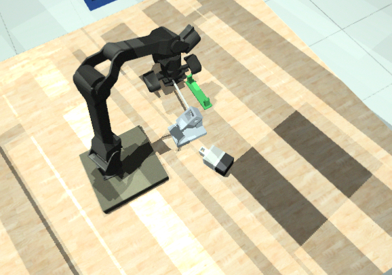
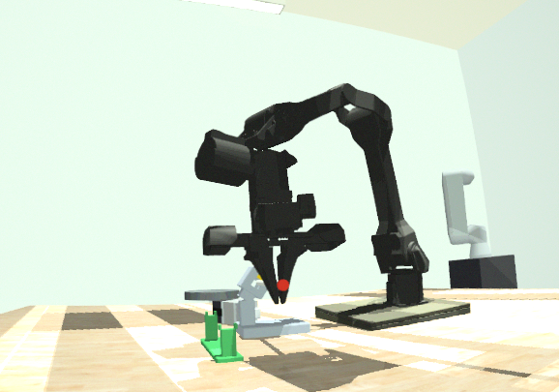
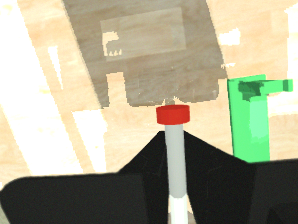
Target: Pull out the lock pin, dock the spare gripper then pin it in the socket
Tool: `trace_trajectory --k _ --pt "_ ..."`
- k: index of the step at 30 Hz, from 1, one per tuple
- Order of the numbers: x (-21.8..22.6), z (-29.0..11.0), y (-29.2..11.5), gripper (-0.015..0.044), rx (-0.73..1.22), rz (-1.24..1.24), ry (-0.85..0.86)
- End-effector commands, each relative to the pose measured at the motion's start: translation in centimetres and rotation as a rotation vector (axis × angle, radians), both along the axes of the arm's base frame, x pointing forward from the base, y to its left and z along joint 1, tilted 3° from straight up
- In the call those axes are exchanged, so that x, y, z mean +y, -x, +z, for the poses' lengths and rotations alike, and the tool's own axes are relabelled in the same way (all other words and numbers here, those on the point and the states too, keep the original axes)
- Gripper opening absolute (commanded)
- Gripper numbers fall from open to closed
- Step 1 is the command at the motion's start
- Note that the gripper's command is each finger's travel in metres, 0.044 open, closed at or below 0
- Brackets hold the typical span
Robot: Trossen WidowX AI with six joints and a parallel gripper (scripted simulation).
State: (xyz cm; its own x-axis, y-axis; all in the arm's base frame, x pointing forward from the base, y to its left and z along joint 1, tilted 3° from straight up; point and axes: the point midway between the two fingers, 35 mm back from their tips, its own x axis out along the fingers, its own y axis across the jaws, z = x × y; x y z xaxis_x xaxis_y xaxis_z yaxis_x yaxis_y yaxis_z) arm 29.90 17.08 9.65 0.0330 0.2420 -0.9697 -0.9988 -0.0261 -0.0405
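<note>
My gripper (image 1: 173,81) (image 2: 279,302) (image 3: 171,137) is shut on the lock pin (image 1: 180,94) (image 2: 282,285) (image 3: 175,157), just behind its red head, above the table. The pin's pale shaft runs level or nearly so from the fingers toward the mount (image 1: 194,137) (image 2: 276,330). Its far end meets the mount's angled socket head in the top view; whether the tip is inside or just in front is unclear. The spare gripper (image 1: 213,155) (image 2: 231,312), a pale block with a dark end and holed spigot, lies on the table beside the mount, its spigot toward the mount.
A green holder (image 1: 199,94) (image 2: 221,350) (image 3: 240,125) with two notched uprights stands on the table close beside the fingers and pin. The arm's base plate (image 1: 149,170) (image 2: 338,315) lies on the other side of the mount.
</note>
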Motion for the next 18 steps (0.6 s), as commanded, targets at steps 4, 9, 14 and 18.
trace_trajectory --k 4,9,14,18 --pt "0.6 0.2 0.0 0.0 0.0 -0.003 0.007" --pt "1.0 0.4 0.0 0.0 0.001 -0.003 0.008" --pt "1.4 0.5 0.0 0.0 0.002 -0.003 0.009" --pt "1.7 0.6 0.0 0.0 0.003 -0.003 0.009"
